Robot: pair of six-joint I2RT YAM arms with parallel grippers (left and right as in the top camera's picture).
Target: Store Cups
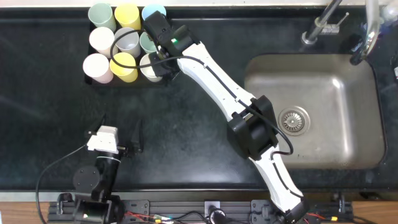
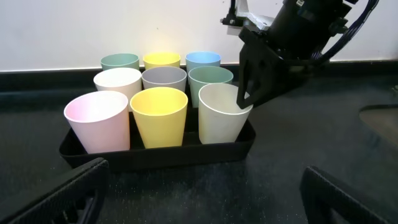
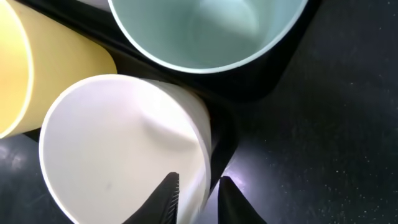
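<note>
Kitchen: steel sink (image 1: 323,81), faucet (image 1: 323,22), dark countertop (image 1: 50,106)

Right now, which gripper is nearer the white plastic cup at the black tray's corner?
Right. The right gripper is opening around the rim of the white plastic cup; the left gripper is open, short of the black tray.

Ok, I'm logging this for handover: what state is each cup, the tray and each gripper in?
Tray: full, nine cups in three rows.
Cream cup: upright, empty, in a corner of the tray.
Other eight cups: upright, empty, in the tray.
Left gripper: open, holding nothing, apart from the tray.
Right gripper: at the cream cup's rim, opening.
</note>
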